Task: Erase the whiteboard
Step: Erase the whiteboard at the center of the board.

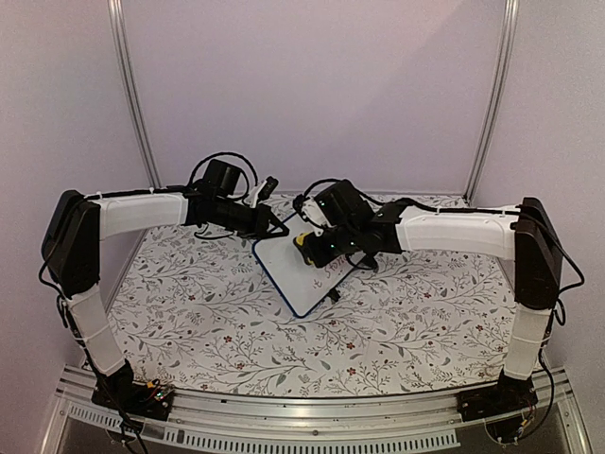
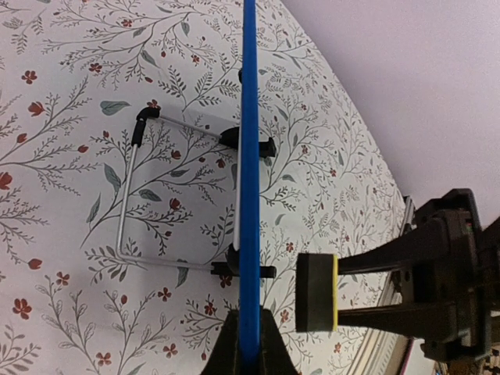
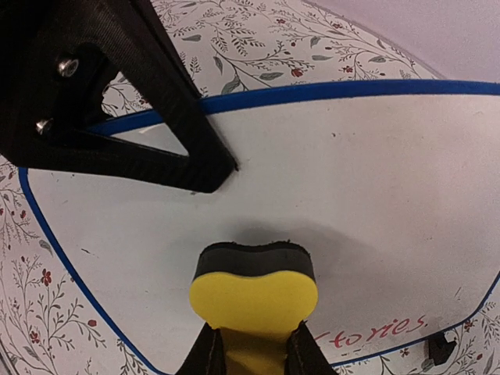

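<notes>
Jaws: left gripper (image 2: 248,345) clamped on the whiteboard (image 3: 351,195) at its blue edge, right gripper (image 3: 254,351) pinching the yellow eraser (image 3: 254,295) | whiteboard mid-table on the floral cloth (image 1: 189,303), between both grippers, wire stand (image 2: 129,205) behind it | eraser's dark face close to the white surface, contact unclear | red writing (image 3: 379,332) near the lower corner

light even, soft, faintly lilac. diffuse shadow just above sponge (image 3: 254,293) on whiteboard (image 3: 375,203). wrist views soft at close range.

Floral-patterned table (image 1: 208,322), plain pale walls (image 1: 312,85), two slanted metal poles (image 1: 137,104)
</notes>
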Tool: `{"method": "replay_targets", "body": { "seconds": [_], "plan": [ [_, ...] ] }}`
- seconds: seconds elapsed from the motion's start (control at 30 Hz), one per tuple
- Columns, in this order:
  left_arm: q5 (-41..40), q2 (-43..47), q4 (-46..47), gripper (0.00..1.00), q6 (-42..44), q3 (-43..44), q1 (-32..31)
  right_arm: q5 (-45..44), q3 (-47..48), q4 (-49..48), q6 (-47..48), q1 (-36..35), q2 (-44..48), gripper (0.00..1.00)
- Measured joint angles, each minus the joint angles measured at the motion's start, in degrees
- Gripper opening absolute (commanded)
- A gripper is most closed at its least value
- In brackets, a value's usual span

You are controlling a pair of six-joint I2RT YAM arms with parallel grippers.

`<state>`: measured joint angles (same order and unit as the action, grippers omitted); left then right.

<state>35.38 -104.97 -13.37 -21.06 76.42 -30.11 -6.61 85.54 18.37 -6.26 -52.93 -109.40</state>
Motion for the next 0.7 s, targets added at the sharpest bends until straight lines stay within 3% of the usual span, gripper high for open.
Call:
{"method": "replay_targets", "body": {
  "seconds": [0.7],
  "plan": [
    [-0.1,0.0,0.0,0.00,0.0,0.0,0.0,-1.9,-1.0,-1.0,0.1,0.0,-1.9,0.21]
  ]
}}
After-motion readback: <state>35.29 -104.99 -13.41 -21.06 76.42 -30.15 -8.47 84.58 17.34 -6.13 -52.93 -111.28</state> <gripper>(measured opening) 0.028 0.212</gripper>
